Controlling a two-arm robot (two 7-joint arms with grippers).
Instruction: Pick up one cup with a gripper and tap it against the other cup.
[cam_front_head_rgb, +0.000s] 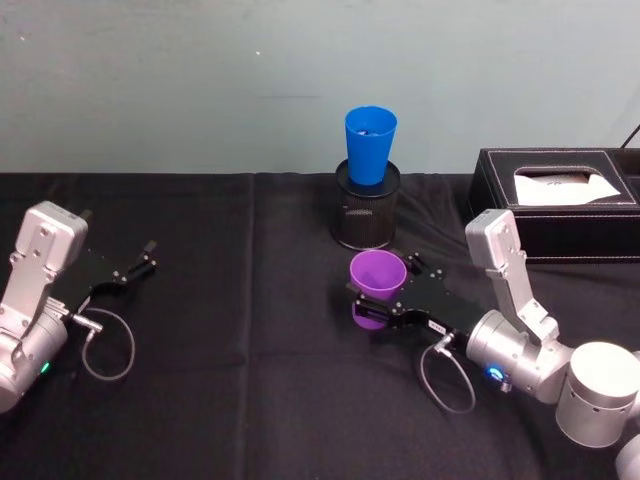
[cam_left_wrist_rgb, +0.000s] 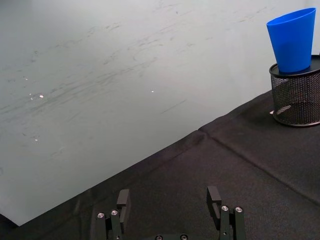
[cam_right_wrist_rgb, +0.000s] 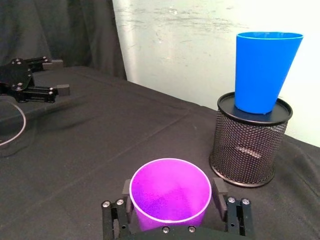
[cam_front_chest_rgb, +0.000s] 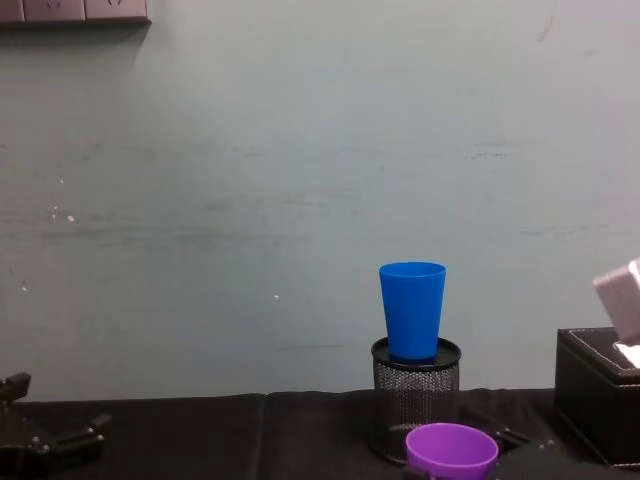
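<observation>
Tablecloth (cam_front_head_rgb: 250, 400): right hand (cam_right_wrist_rgb: 172, 194) open around purple cup (cam_front_head_rgb: 377, 272), label (cam_front_head_rgb: 437, 326) illegible; left hand (cam_left_wrist_rgb: 168, 197) idle.

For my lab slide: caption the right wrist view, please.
Right gripper is open around the upright purple cup, facing the blue cup atop a black mesh pen holder; left gripper open beyond.

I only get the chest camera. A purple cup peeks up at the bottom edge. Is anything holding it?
Observer: Not yet. The right gripper is open around the purple cup, one finger on each side.
Operator: Is it touching the blue one?
Observer: No. The blue cup stands upright on top of a mesh pen holder, and the purple cup stands in front of that holder.
Operator: And the other arm?
Observer: The left gripper is off at the left side of the table, open and empty.
</observation>
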